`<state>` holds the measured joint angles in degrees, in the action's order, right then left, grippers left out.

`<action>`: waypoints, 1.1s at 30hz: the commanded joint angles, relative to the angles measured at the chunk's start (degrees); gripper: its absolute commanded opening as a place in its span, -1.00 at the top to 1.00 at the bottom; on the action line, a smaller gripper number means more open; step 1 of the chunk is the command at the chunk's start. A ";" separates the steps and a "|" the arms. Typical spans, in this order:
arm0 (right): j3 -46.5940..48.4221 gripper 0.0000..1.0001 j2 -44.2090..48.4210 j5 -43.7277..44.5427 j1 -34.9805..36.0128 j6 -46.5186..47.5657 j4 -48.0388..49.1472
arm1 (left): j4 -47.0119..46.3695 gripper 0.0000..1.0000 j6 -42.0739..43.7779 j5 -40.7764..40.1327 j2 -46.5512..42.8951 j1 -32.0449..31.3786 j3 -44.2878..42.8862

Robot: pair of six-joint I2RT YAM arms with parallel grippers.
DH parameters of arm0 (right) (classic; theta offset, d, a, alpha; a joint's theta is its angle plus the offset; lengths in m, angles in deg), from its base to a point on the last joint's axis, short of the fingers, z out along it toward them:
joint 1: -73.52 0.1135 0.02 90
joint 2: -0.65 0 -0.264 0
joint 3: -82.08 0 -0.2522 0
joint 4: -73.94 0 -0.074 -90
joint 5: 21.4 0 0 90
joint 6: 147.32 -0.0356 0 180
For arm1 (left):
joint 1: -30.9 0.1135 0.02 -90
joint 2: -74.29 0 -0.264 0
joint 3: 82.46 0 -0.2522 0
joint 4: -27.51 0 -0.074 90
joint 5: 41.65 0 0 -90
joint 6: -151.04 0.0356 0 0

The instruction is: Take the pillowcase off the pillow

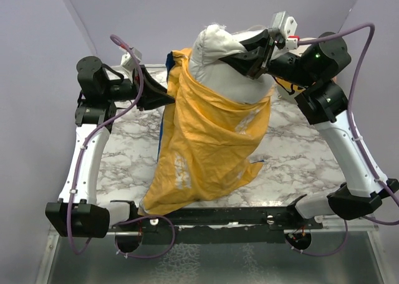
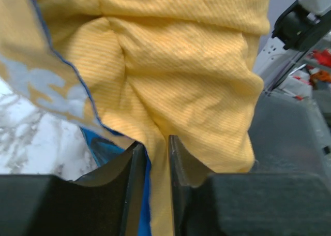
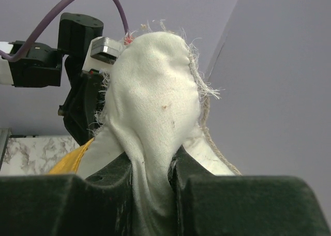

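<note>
The white pillow (image 1: 218,53) is held up at the back of the table, its top end sticking out of the yellow-orange pillowcase (image 1: 209,147), which hangs down to the table's front edge. My right gripper (image 1: 249,58) is shut on the pillow's exposed white corner (image 3: 155,112). My left gripper (image 1: 168,97) is closing on the pillowcase's upper left edge, where yellow and blue fabric (image 2: 155,158) sit between the jaws. Pale lettering (image 2: 57,93) shows on the yellow side. The mouse face side is hidden.
The marble table top (image 1: 124,153) lies beneath, with a black rail (image 1: 237,217) along its front edge. Purple cables loop from both arms. Lilac walls (image 1: 156,16) close in the back and sides.
</note>
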<state>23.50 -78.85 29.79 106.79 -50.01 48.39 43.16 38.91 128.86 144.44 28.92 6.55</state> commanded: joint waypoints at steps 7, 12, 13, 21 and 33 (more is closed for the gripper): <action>6.58 0.99 -2.07 15.20 0.21 -0.97 11.82 | 40.42 1.00 43.96 -25.28 -1.68 -12.26 -3.01; 9.24 0.99 -3.28 37.80 0.14 2.99 15.38 | 44.55 1.00 57.51 -36.61 -4.04 -12.26 3.17; 9.59 0.98 -3.45 42.62 0.12 4.56 16.56 | 46.08 1.00 60.98 -38.57 -4.44 -12.25 4.41; 12.27 0.98 -5.75 72.49 -0.93 21.53 31.33 | 57.55 1.00 82.94 -48.90 -9.26 -12.26 13.23; -0.52 0.98 1.85 60.42 -4.00 12.91 34.55 | 48.95 -0.98 71.68 -43.28 -6.39 -0.33 8.74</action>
<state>28.22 -88.01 94.47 105.90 -32.35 61.55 86.37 115.41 80.93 136.18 24.26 19.05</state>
